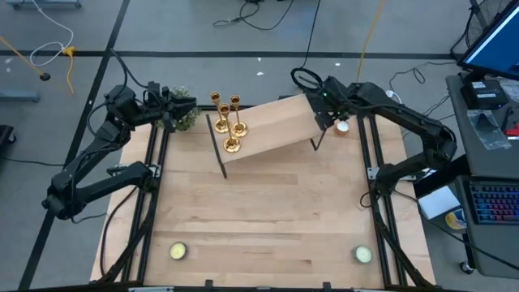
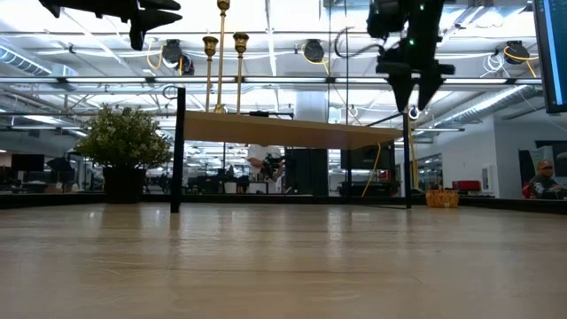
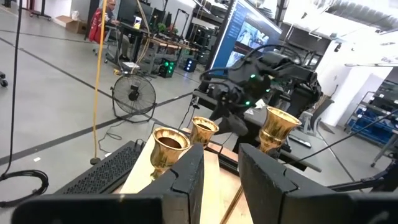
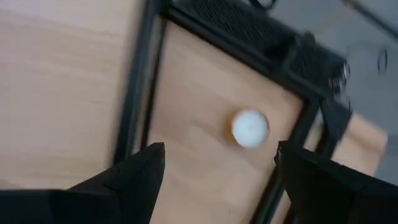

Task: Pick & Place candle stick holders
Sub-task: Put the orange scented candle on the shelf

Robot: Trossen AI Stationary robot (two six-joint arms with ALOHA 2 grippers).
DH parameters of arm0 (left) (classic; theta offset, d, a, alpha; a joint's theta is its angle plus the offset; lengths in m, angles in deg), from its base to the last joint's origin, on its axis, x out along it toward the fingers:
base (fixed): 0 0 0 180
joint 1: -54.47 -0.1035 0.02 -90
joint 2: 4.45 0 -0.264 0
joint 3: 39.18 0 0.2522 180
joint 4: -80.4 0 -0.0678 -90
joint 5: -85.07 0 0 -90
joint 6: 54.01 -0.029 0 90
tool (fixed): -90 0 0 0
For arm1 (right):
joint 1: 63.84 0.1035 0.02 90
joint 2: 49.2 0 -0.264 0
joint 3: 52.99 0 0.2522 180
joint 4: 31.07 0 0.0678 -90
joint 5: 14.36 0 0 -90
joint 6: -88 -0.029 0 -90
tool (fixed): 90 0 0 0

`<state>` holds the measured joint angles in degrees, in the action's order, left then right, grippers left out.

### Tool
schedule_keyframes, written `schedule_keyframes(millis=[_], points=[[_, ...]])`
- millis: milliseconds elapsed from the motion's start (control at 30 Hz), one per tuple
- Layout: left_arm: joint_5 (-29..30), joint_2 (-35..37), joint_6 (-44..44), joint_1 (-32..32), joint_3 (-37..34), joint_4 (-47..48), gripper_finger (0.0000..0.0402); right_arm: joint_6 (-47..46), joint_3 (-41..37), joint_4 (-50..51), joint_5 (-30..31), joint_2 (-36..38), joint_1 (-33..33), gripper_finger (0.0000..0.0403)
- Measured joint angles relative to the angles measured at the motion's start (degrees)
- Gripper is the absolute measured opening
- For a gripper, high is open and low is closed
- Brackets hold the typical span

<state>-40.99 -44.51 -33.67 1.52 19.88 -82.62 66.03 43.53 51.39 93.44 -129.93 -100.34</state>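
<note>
Three gold candle stick holders stand upright on their round bases at the left end of a raised wooden shelf (image 1: 276, 126). Their bases show in the high view (image 1: 232, 144), (image 1: 221, 126), (image 1: 239, 128). Their cups show in the left wrist view (image 3: 169, 144), (image 3: 204, 129), (image 3: 278, 126). My left gripper (image 1: 193, 106) is open and empty, level at cup height, just left of them (image 3: 221, 180). My right gripper (image 1: 328, 118) is open and empty, pointing down beyond the shelf's right end, above a white tealight (image 4: 250, 127).
A small green plant (image 1: 185, 118) stands under my left gripper, beside the shelf's left legs. The shelf stands on thin black legs (image 2: 177, 151). Two pale yellow tealights lie near the table's near corners (image 1: 178, 251), (image 1: 362, 255). The white tealight also shows in the high view (image 1: 343, 126).
</note>
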Motion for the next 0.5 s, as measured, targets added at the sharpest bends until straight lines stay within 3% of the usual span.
schedule_keyframes(millis=[200,500], points=[[0.01,-0.01,-0.14,0.0,0.0,0.0,0.0102,-10.32,-3.89,2.45,-0.51,-0.02,-5.78,0.0293],[0.03,0.0,-0.52,0.0,0.0,0.0,0.0102,-12.1,-7.6,1.74,-1.53,-0.04,-10.45,0.0293]])
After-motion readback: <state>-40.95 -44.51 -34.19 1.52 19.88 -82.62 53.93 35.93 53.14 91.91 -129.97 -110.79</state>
